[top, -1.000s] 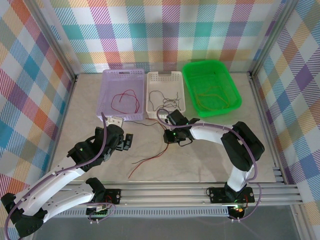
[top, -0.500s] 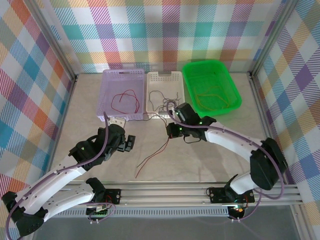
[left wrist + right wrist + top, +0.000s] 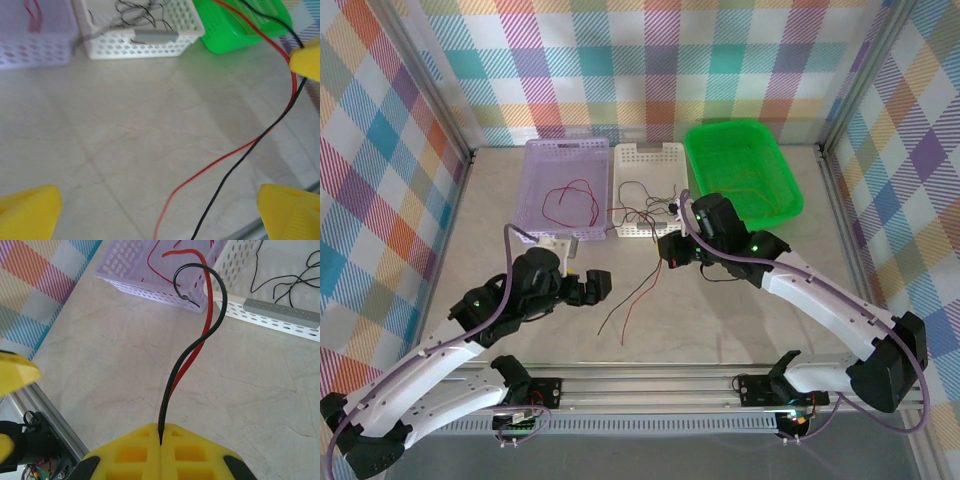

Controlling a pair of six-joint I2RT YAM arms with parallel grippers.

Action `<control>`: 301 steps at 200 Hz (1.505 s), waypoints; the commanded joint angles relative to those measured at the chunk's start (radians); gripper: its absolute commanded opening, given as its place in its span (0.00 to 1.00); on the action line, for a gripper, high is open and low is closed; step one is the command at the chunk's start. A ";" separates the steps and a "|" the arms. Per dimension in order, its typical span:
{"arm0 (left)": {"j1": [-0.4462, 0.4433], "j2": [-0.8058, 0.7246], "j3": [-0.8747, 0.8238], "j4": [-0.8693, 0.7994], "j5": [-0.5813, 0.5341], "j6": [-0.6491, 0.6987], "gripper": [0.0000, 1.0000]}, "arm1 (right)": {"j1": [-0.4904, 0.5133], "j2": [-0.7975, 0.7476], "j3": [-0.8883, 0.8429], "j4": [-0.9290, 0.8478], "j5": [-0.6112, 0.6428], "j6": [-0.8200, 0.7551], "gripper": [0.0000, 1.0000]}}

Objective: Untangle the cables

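Note:
My right gripper (image 3: 160,441) is shut on a black cable (image 3: 186,355) and a red cable (image 3: 204,332), which rise from its closed tips side by side and curl over at the top. In the top view the right gripper (image 3: 667,256) holds these two cables (image 3: 632,305) above the table, their free ends trailing down to the surface. My left gripper (image 3: 592,288) is open, just left of the hanging strands. In the left wrist view its fingertips (image 3: 29,214) stand wide apart, with the red cable (image 3: 220,159) and black cable (image 3: 239,169) running between them, untouched.
At the back stand a lilac basket (image 3: 535,215) holding a red cable (image 3: 570,200), a white basket (image 3: 650,150) holding black cables (image 3: 645,195), and a green tray (image 3: 695,165) with an orange-yellow cable (image 3: 745,190). An aluminium rail (image 3: 650,385) runs along the near edge.
The right gripper has risen well above the table, dragging the red and black cables with it. The left gripper has moved right, toward the strands, still open.

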 commanded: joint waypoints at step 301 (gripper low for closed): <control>-0.415 0.019 -0.408 0.651 -0.216 -0.009 1.00 | 0.007 -0.098 0.371 -0.206 0.007 0.138 0.00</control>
